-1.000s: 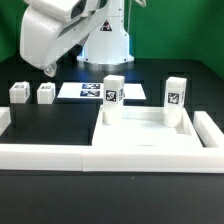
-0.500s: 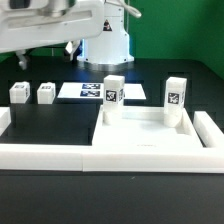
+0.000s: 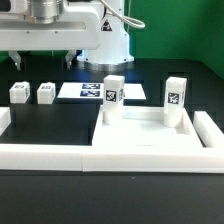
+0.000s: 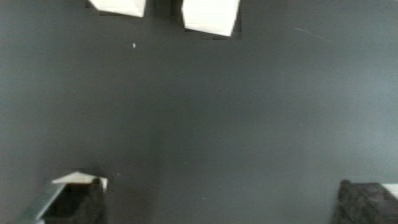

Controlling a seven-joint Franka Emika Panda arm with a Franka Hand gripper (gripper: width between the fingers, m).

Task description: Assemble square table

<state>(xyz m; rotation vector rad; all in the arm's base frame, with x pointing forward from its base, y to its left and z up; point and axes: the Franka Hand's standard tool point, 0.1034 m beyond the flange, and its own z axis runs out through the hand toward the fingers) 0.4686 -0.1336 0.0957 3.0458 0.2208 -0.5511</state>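
The gripper (image 4: 221, 203) hangs released, empty; loose legs (image 3: 46, 93) at ten o'clock of the tabletop (image 3: 140, 132) look light, rigid, slick: pinch flat sides.

Downward-facing end effector (image 4: 217, 200), jaws wide apart, empty

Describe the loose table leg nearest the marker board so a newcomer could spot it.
On the black table, look to the exterior view's left of the white tabletop. Two short white legs sit there side by side. The wanted leg is the one beside the marker board, not the outer leg.
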